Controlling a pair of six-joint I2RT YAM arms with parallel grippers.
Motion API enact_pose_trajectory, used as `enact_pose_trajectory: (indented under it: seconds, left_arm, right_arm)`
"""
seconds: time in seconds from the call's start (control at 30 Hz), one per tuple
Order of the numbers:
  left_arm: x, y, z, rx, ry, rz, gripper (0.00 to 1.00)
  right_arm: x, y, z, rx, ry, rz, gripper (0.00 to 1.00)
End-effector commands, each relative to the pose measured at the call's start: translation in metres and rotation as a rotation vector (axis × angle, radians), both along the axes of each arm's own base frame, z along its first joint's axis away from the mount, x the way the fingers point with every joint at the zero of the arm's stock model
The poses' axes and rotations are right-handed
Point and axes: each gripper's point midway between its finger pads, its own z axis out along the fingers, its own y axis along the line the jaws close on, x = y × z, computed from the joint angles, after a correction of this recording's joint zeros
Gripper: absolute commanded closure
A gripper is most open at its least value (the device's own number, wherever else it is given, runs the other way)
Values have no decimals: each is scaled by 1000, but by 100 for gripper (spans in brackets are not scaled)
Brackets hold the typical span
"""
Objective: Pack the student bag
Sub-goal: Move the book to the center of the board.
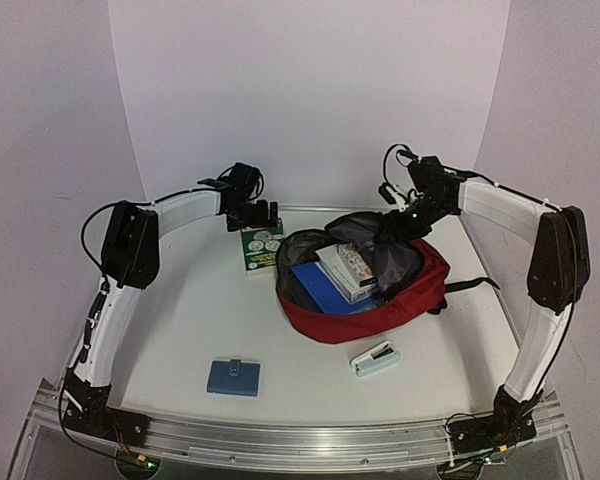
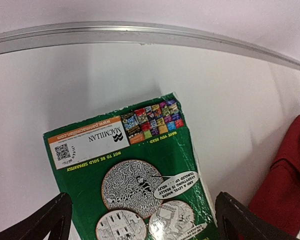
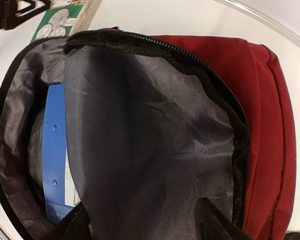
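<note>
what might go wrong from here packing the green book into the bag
The grey-lined flap of the dark red fabric backpack may sag shut, since the right jaws stand open at it. The flat green paperback book under the open left jaws may slip, and the blue flat folder inside could block it.

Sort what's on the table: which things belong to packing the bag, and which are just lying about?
Job: student bag, open; blue folder and white box inside it; green book under the open left gripper.
Lying about, untouched so far: blue pouch, stapler.
</note>
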Motion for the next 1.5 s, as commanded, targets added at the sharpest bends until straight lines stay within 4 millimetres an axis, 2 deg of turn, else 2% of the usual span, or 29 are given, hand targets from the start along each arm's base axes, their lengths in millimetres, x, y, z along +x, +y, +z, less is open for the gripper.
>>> enact_pose_trajectory:
  seconds: [0.0, 0.13, 0.37, 0.5, 0.57, 0.73, 0.77, 0.83, 1.03, 1.07, 1.13, 1.2, 1.27, 1.33, 1.47]
  left_arm:
    - [8, -19, -1, 67, -74, -91, 0]
    - [19, -20, -18, 120, -76, -89, 0]
    - [15, -22, -60, 259, -58, -118, 0]
    - [1, 4, -80, 367, 20, -63, 0]
    - [-14, 24, -94, 418, 91, -20, 1]
    - [-60, 60, -97, 360, 226, 84, 3]
    - [-67, 61, -90, 327, 231, 96, 3]
    - [-92, 66, -94, 287, 281, 102, 4]
    - [-148, 62, -79, 157, 333, 53, 9]
    - [-155, 60, -74, 135, 326, 39, 9]
    - [-161, 58, -50, 86, 280, 24, 9]
    - [-161, 65, -27, 70, 229, 38, 7]
    - [-152, 72, -6, 72, 179, 42, 5]
    - [-140, 78, 2, 99, 161, 33, 3]
    - [-102, 87, 2, 160, 144, 27, 2]
  right_arm:
    - [-8, 1, 28, 57, -37, 12, 27]
    - [-8, 2, 27, 63, -30, 11, 24]
    - [-8, 2, 25, 64, -25, 8, 14]
    - [-6, 2, 24, 60, -27, 5, 12]
    - [-5, 3, 25, 64, -26, 5, 12]
    - [-5, 4, 26, 71, -26, 6, 11]
    - [-5, 4, 26, 71, -26, 6, 11]
    - [-5, 5, 28, 73, -28, 9, 10]
    - [-12, 10, 35, 84, -41, 33, 6]
    - [-13, 11, 37, 85, -45, 41, 6]
    - [-18, 17, 41, 89, -52, 60, 5]
    - [-22, 24, 45, 94, -59, 79, 5]
    - [-28, 35, 51, 103, -69, 106, 5]
    - [-34, 49, 58, 109, -85, 137, 5]
    - [-47, 71, 71, 124, -108, 188, 5]
